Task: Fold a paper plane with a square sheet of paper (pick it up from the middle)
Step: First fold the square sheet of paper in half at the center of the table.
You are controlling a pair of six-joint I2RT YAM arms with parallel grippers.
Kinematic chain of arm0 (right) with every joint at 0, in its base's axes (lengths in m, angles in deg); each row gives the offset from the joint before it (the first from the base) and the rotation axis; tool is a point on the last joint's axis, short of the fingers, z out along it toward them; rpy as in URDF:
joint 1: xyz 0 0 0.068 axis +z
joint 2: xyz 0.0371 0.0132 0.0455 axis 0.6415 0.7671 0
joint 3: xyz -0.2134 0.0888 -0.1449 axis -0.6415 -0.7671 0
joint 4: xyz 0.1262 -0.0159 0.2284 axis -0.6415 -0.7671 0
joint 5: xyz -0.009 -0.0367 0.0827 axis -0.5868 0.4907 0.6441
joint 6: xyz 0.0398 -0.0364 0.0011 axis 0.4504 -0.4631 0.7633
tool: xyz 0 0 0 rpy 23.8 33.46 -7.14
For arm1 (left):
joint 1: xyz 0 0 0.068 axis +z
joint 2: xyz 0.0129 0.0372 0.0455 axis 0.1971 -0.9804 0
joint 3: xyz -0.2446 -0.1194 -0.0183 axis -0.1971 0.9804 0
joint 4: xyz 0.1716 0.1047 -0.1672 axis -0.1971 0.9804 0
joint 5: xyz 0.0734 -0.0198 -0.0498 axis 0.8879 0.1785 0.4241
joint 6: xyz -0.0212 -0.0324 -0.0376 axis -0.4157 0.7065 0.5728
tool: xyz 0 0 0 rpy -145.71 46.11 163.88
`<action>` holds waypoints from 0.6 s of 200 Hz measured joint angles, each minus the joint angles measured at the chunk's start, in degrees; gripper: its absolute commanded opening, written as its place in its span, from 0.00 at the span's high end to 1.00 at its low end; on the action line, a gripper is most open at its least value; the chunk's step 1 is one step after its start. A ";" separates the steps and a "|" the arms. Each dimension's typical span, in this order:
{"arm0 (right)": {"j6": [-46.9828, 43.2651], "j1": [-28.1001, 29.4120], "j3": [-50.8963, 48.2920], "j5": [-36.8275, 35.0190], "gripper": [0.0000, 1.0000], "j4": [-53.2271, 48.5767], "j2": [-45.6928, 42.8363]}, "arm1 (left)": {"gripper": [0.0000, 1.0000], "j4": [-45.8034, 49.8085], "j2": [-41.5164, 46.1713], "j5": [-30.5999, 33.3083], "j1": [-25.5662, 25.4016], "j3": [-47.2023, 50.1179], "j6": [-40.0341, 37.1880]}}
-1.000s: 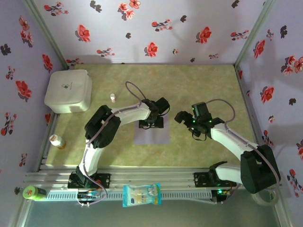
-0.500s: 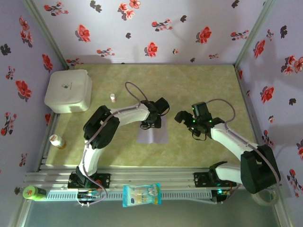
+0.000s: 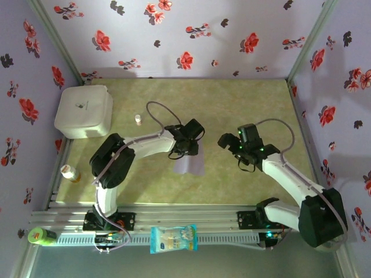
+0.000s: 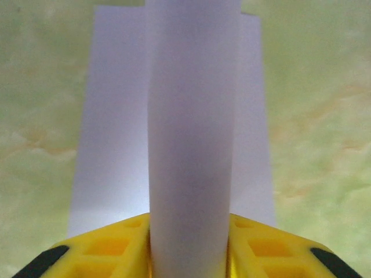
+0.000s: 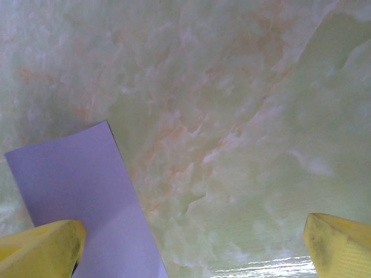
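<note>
The square sheet of paper (image 3: pixel 190 164) is pale lilac and lies mid-table on the green marbled top. My left gripper (image 3: pixel 188 148) sits over its far part. In the left wrist view the sheet's middle (image 4: pixel 191 145) rises as a rounded ridge, pinched between the yellow fingers (image 4: pixel 110 250) of the left gripper (image 4: pixel 190 250), while its sides still lie flat. My right gripper (image 3: pixel 227 142) hovers to the right of the sheet with nothing in it. In its wrist view the right gripper (image 5: pixel 194 246) is open and one corner of the paper (image 5: pixel 75 179) lies by its left finger.
A white rounded box (image 3: pixel 84 111) stands at the back left, with a small bottle (image 3: pixel 138 119) beside it. A white-topped bottle (image 3: pixel 70 172) is at the left edge. A blue-and-white packet (image 3: pixel 173 238) lies on the front rail. Flowered walls enclose the table.
The left gripper has closed on the sheet's middle, bunching it so the paper looks narrower from above. The left arm has risen slightly. The right arm shifted slightly right.
</note>
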 measured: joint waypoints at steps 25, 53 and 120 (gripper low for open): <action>-1.09 -0.09 0.31 -2.03 0.01 -1.33 -1.70 | 0.66 -4.04 2.69 -5.05 0.57 0.48 -0.42; -2.01 -1.29 0.31 -2.75 0.01 -1.49 -3.37 | 0.67 -10.69 4.31 -14.56 2.14 1.99 -0.13; -2.97 -3.39 -0.92 1.73 0.01 2.89 -6.86 | 0.66 -27.12 4.85 -29.05 6.21 12.70 7.30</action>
